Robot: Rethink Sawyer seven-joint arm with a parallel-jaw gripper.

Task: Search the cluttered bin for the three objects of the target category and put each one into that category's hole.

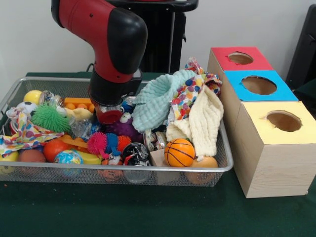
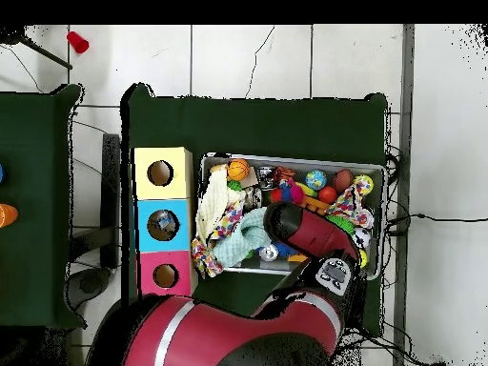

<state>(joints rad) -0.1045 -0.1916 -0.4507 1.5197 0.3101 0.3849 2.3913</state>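
Observation:
The wire-mesh bin (image 1: 148,168) is full of toys and cloths; it also shows in the overhead view (image 2: 379,191). My arm reaches down into its middle. The gripper (image 1: 109,117) is sunk among the clutter and its tips are hidden. In the overhead view the arm (image 2: 295,224) covers it. A wrinkly bluish-clear bottle (image 1: 80,127) lies just left of the gripper in the front view, half buried. I cannot make out other bottles. The red-topped box with its round hole (image 1: 240,58) stands farthest back in the row right of the bin in the front view. The hole also shows in the overhead view (image 2: 165,276).
Blue-topped box (image 1: 259,85) and yellow-topped box (image 1: 283,120) stand in front of the red one. A mint cloth (image 1: 158,101), a cream cloth (image 1: 202,123), a spotted cloth (image 1: 190,94), a small basketball (image 1: 179,152), spiky balls (image 1: 49,117) and metal cans (image 1: 154,140) crowd the bin.

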